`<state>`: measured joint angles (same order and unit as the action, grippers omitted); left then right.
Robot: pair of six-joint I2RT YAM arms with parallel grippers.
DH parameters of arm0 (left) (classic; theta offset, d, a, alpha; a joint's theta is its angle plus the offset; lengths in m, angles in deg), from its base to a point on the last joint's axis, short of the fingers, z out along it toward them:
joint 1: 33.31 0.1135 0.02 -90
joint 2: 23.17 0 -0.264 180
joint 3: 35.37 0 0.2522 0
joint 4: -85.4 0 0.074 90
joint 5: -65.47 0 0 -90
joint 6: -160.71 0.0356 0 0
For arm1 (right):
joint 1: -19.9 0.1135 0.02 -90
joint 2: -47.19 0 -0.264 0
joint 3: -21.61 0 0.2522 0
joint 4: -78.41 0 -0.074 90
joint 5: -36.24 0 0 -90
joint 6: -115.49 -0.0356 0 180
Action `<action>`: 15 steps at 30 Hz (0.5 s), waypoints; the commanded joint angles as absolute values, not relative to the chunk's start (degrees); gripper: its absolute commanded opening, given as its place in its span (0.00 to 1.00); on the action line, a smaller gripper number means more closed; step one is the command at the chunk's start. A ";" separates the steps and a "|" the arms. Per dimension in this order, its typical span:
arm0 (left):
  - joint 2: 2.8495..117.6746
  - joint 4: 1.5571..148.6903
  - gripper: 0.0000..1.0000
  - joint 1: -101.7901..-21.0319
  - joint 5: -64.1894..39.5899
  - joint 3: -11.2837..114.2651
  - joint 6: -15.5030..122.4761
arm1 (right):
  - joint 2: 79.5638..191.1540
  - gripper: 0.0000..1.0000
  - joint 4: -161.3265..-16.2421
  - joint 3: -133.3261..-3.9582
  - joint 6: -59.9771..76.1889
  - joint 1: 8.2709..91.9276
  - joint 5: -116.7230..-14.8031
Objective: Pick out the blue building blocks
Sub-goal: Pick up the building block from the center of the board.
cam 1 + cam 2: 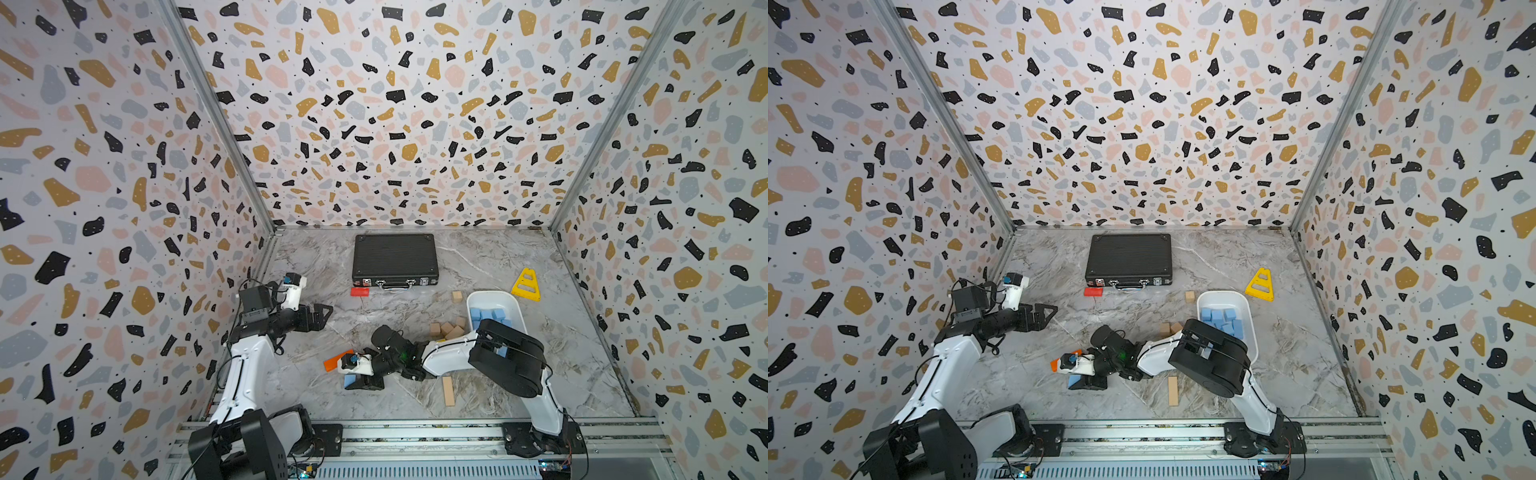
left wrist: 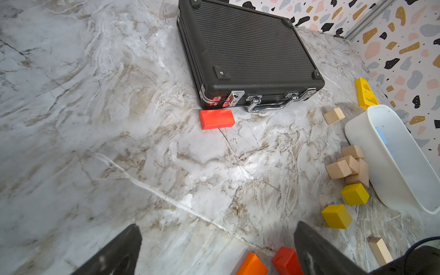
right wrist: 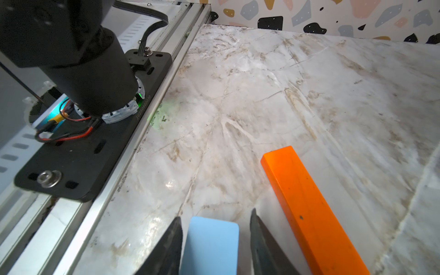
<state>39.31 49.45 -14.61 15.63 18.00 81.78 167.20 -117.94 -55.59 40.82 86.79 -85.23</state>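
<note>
One blue building block (image 3: 212, 245) lies on the marble near the front, between the fingers of my right gripper (image 3: 216, 214). One finger sits against it and a thin gap shows at the other, so the gripper is open around it. Both top views show this block (image 1: 350, 380) (image 1: 1074, 379) under the right gripper (image 1: 358, 384). Several more blue blocks (image 1: 490, 316) (image 1: 1221, 318) lie in the white tray (image 1: 496, 300), partly hidden by the right arm. My left gripper (image 1: 326, 318) (image 2: 217, 225) hovers open at the left with nothing between its fingers.
An orange bar (image 3: 307, 209) (image 1: 334, 361) lies right beside the right gripper. A black case (image 1: 395, 257) sits at the back with a red block (image 1: 359, 291) in front. Tan blocks (image 1: 446, 328), two yellow cubes (image 2: 354, 194), a tan bar (image 1: 448, 390) and a yellow triangle (image 1: 527, 284) surround the tray.
</note>
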 commanded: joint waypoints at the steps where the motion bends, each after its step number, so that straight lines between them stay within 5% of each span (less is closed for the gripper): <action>1: 39.52 51.20 1.00 -14.24 17.22 17.23 81.34 | 168.47 0.48 -114.56 -56.48 40.17 86.94 -85.01; 15: 39.93 52.18 1.00 -14.26 17.99 16.80 80.09 | 169.67 0.45 -112.44 -56.64 42.45 86.95 -83.21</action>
